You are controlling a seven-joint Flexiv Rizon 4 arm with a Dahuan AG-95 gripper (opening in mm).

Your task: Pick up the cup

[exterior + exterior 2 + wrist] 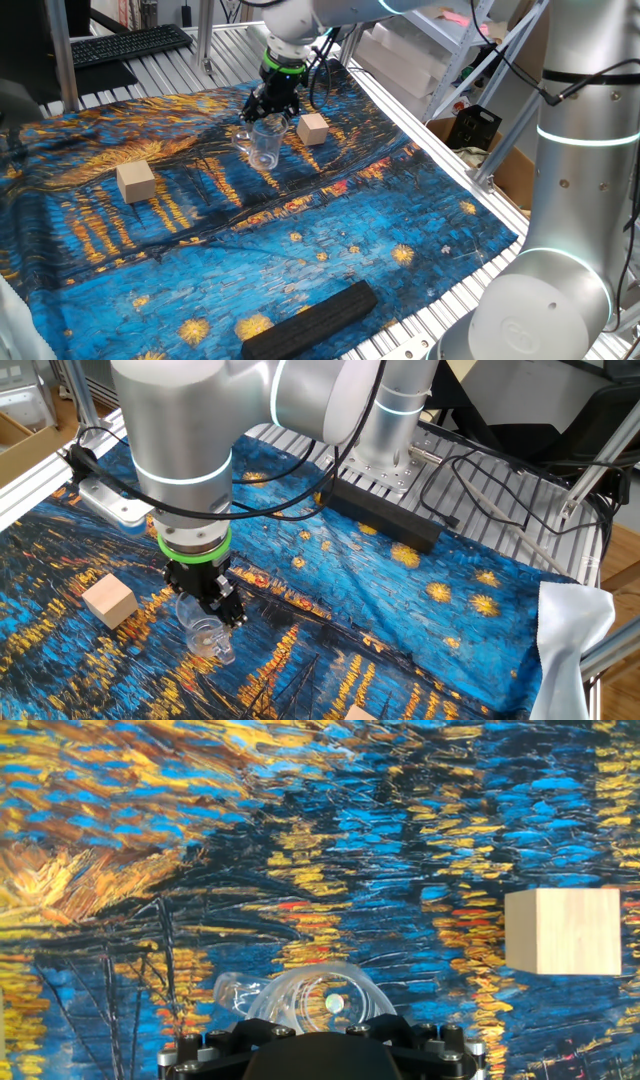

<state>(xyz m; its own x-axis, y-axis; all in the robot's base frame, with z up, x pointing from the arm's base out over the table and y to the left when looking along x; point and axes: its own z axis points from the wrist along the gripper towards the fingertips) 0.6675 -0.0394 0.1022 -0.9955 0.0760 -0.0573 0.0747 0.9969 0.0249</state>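
The cup is a small clear mug with its handle to the left. It is upright right under my gripper, with the blue and yellow painted cloth beneath. The fingers come down toward its rim and are wide open. In the other fixed view the cup sits just below the black fingers. In the hand view I look down into the cup at the bottom edge, partly hidden by the gripper body. I cannot tell whether its base still touches the cloth.
A tan wooden cube stands just right of the cup, also seen in the hand view. A second cube stands to the left. A black bar lies at the cloth's near edge. Metal frame posts and a keyboard stand behind.
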